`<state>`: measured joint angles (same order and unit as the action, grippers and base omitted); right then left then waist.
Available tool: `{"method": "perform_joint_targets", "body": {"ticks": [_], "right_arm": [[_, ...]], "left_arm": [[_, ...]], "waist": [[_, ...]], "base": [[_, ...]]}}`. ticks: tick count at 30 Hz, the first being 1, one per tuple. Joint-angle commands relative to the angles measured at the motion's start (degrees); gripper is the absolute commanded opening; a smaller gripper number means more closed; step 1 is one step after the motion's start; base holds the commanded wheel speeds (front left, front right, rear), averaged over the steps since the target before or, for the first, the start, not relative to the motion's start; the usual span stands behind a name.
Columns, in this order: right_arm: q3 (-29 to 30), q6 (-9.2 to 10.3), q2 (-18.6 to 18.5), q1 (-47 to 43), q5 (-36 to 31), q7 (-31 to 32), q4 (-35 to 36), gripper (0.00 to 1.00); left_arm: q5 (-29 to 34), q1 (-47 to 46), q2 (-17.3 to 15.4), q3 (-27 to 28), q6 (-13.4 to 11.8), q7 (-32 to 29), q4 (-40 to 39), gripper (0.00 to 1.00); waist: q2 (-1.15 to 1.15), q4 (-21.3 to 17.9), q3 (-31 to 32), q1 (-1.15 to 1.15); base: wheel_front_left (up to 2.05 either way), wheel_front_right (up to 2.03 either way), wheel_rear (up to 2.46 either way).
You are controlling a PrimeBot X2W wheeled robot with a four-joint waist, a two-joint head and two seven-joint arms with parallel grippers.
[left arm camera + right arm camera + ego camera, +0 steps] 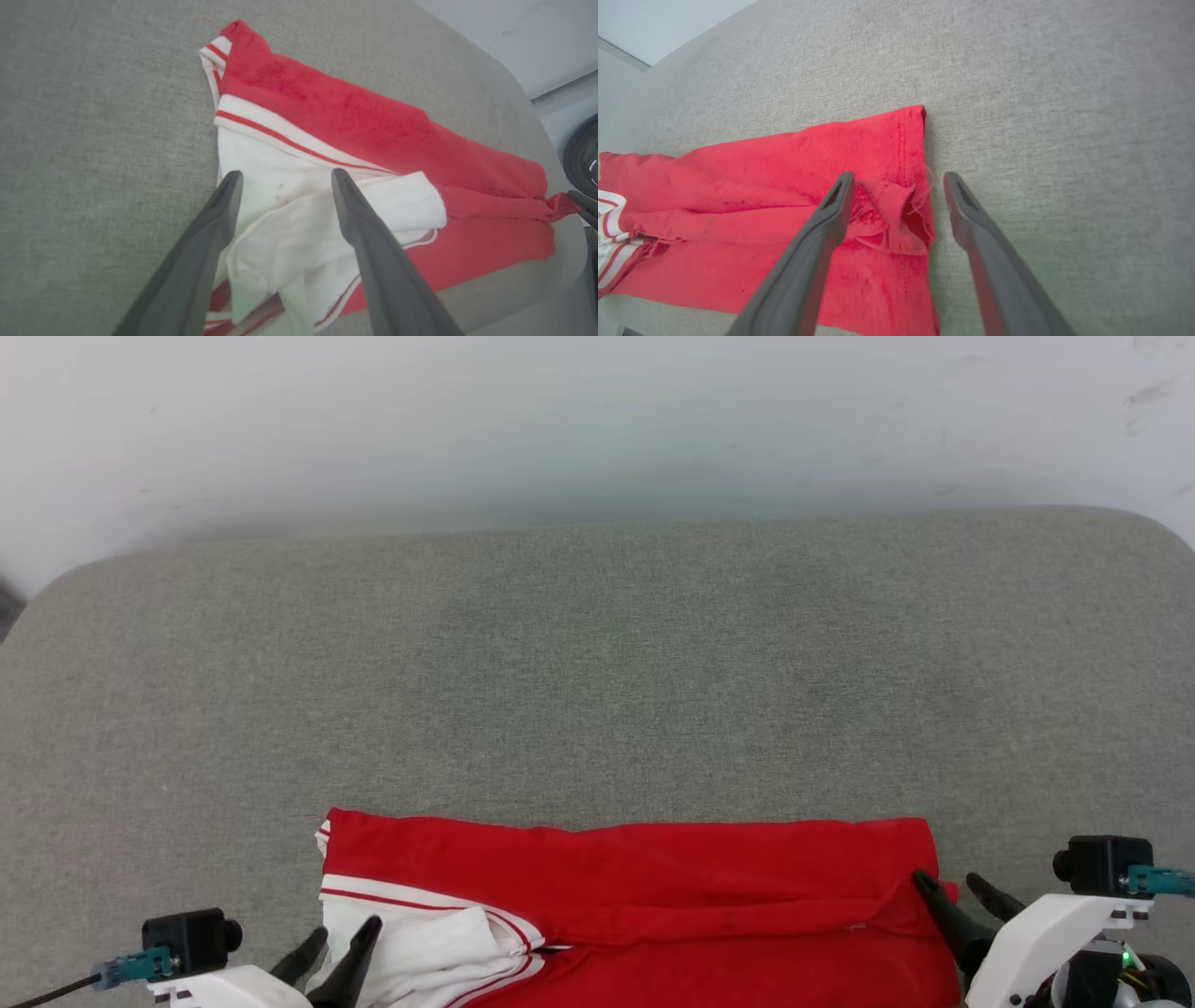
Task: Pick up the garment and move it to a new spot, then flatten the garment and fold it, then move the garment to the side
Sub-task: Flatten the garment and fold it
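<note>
Standing wide open, the left end effector (287, 173) has a finger on either side of the loose white sleeve (280, 233) and grips nothing. The right end effector (899, 175) is spread open too, with the bunched corner of the red hem (896, 214) lying between its fingers. The shirt (653, 887) lies as a long folded band on the grey counter (597, 663), reaching from one end effector across to the other. To my eye the fold looks unsettled, with the sleeve rumpled and the hem corner puckered. If a finger snags a layer while drawing away, the cloth could drag and the fold come undone.
</note>
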<state>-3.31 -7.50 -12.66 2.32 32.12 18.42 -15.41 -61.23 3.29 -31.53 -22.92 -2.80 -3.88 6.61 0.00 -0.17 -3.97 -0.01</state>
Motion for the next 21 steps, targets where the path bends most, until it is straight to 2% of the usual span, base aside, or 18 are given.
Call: {"method": "perform_joint_targets", "body": {"ticks": [1, 5, 12, 16, 21], "right_arm": [[0.9, 0.02, -0.3, -1.1, -0.6, 0.2, 2.0, 1.00], [3.2, 0.02, -0.9, -1.7, -0.6, 2.7, 5.0, 1.00], [9.1, 0.01, -2.1, -2.0, -1.6, 15.4, 9.6, 1.00], [11.0, 0.01, -1.5, -2.0, -2.9, 21.7, 12.4, 1.00], [11.5, 0.01, 0.3, -2.2, -4.4, 26.6, 13.9, 1.00]], "left_arm": [[2.1, -1.1, -0.1, 0.7, -0.6, 2.8, -1.6, 1.00], [5.8, -1.9, -0.2, 1.2, -1.7, 7.3, -4.3, 1.00], [14.8, -3.5, 1.6, 3.3, -5.7, 17.3, -11.7, 1.00], [20.9, -3.4, 2.6, 4.5, -8.1, 18.8, -14.9, 1.00], [27.6, -2.0, 3.7, 5.7, -11.2, 19.1, -17.7, 1.00]], "waist": [[0.00, -0.2, 0.3, 0.01], [0.00, -0.3, 0.8, 0.01], [0.00, 0.6, 0.7, 0.01], [0.00, 1.8, 0.1, 0.01], [0.00, 3.9, -1.1, 0.01]], "base": [[0.00, 0.00, 0.00], [0.00, 0.00, 0.00], [0.00, 0.00, 0.00], [0.00, 0.00, 0.00], [0.00, 0.00, 0.00]]}}
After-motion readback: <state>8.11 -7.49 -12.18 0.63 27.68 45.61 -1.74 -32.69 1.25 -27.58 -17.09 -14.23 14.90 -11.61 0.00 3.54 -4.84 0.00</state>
